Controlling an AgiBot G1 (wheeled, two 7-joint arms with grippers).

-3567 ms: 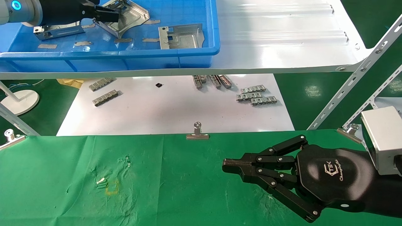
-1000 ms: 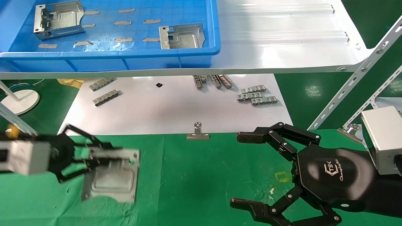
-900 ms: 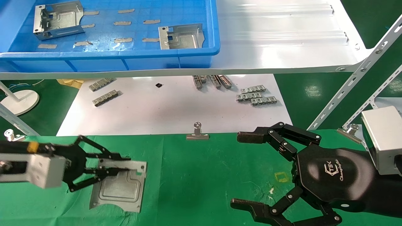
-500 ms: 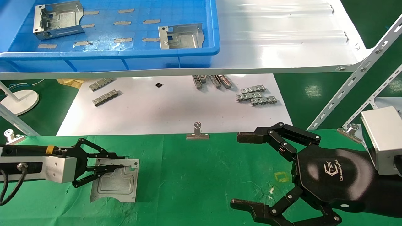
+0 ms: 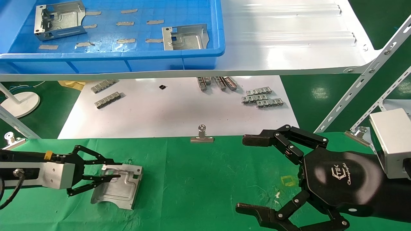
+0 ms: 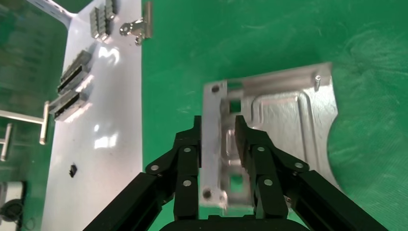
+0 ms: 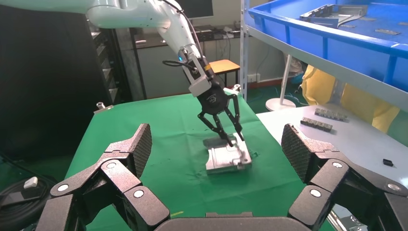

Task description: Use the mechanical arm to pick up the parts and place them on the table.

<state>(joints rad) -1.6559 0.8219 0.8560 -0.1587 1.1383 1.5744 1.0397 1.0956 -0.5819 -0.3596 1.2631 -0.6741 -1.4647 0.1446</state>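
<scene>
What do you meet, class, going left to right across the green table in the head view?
Left gripper → bracket in its fingers → binder clip at the far edge of the table → right gripper, open.

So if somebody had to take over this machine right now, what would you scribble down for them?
Left pincer: opening around one bracket, low over the green table, near its left side; release not yet done.
Right pincer: open, holding nothing, over the table's right side.
Done: that one bracket is out of the blue bin.
Left: let go of it, then fetch the two brackets in the bin on the white shelf.
</scene>
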